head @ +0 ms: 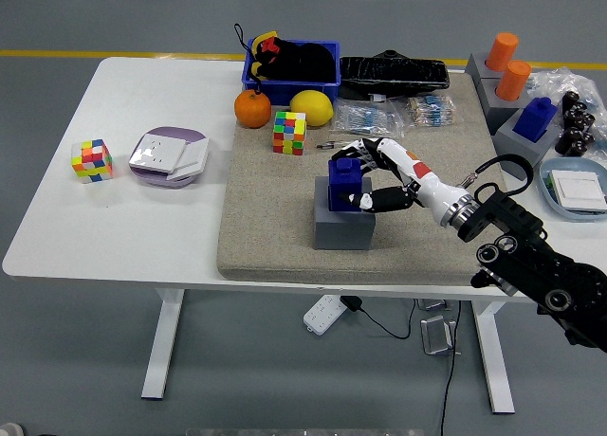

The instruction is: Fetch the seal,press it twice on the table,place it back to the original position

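Right robot hand (365,175) has its fingers curled around the blue seal (343,182), which sits upright in its grey holder (342,227) on the beige mat (275,237) over the tabletop (142,227), grip apparently set for lifting it out.

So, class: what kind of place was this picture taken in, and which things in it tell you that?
Probably a robotics lab or test room. A black robot arm with a five-fingered right hand works at a white table crowded with mixed practice objects such as a puzzle cube, and the grey floor carries a yellow line.

white table (142,227), grey floor (57,360), yellow line (95,53)
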### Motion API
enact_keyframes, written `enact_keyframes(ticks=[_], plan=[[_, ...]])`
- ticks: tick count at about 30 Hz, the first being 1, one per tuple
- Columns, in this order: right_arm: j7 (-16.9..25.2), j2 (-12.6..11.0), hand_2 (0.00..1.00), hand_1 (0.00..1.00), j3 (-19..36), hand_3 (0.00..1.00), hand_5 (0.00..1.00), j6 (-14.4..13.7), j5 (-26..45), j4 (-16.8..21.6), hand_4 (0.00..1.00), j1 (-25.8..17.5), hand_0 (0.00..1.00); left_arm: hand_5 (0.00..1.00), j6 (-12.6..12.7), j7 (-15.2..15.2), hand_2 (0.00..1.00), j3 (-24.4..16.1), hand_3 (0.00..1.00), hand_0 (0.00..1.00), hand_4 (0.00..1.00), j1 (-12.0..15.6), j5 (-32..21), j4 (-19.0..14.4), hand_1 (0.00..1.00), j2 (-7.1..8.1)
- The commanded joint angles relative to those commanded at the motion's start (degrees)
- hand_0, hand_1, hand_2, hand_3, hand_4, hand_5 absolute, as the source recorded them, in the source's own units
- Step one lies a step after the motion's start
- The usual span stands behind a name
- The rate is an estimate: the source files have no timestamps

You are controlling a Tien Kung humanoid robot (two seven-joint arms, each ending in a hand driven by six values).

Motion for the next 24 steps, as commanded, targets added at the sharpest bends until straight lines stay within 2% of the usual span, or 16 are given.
enact_keyframes(ticks=[15,16,21,22,24], plan=[[0.1,0.7,0.437,0.404,-0.4,0.429,0.002,0.2,0.2,-0.8,0.754,0.1,0.55,0.455,0.0,0.0,0.738,0.0,0.761,0.791,0.625,0.0,0.0,0.0,0.742,0.08],[0.1,0.7,0.535,0.517,-0.4,0.517,0.002,0.3,0.3,-0.8,0.774,0.1,0.613,0.457,0.0,0.0,0.737,0.0,0.761,0.792,0.627,0.0,0.0,0.0,0.743,0.07],[0.2,0.8,0.535,0.517,-0.3,0.517,0.002,0.5,0.6,-0.9,0.774,0.2,0.613,0.457,0.0,0.0,0.737,0.0,0.761,0.792,0.627,0.1,0.0,0.0,0.743,-0.01],[0.2,0.8,0.632,0.602,-0.2,0.598,0.002,0.6,0.6,-0.9,0.916,0.2,0.673,0.457,0.0,0.0,0.737,0.0,0.761,0.792,0.627,0.1,0.1,0.0,0.743,-0.01],[0.2,0.8,0.632,0.602,-0.2,0.598,0.002,0.7,0.6,-0.9,0.916,0.2,0.673,0.457,0.0,0.0,0.737,0.0,0.761,0.792,0.627,0.1,0.1,0.0,0.743,-0.02]])
